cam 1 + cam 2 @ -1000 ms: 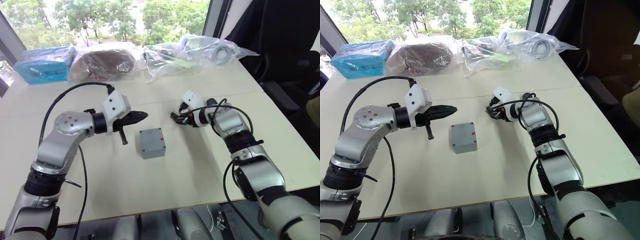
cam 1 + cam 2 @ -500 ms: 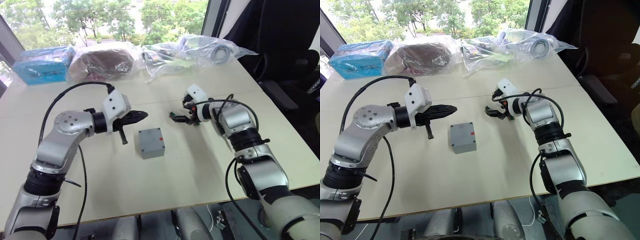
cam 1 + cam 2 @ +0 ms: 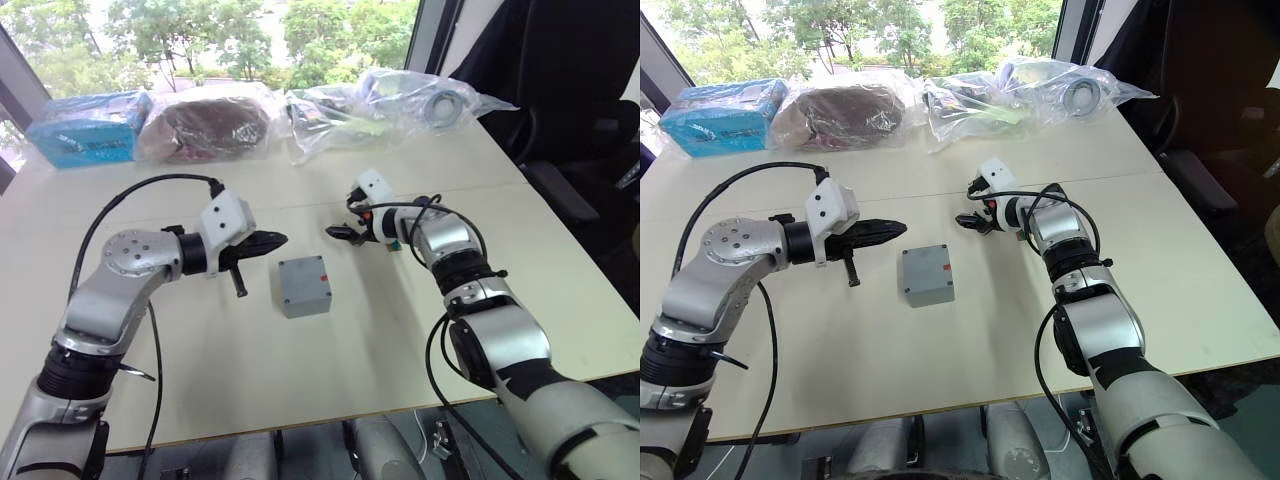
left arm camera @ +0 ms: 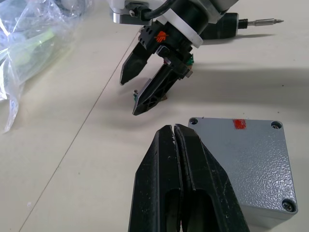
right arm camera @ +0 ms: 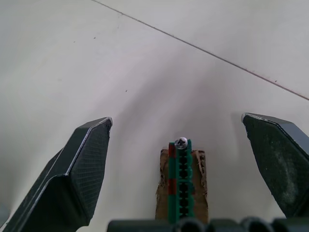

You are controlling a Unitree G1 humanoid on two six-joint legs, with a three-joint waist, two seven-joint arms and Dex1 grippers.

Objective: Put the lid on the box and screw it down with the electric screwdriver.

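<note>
Now my left fingers point(image 4: 175, 129) are pressed flat together, two smooth black wedges holding nothing, hovering just beside the box point(image 4: 251, 164). That box is a square of pebbled grey plastic with its lid point(image 3: 303, 277) on, a screw in each visible corner and a small red mark on top, sitting mid-counter point(image 3: 350, 370) on the matte cream surface. My right fingers point(image 5: 183, 169) are spread wide and empty, their ribbed dark pads either side of a thin green-and-red strip on a brown block. The screwdriver point(image 4: 241, 24), dark with a slim metal bit, lies behind my right wrist.
</note>
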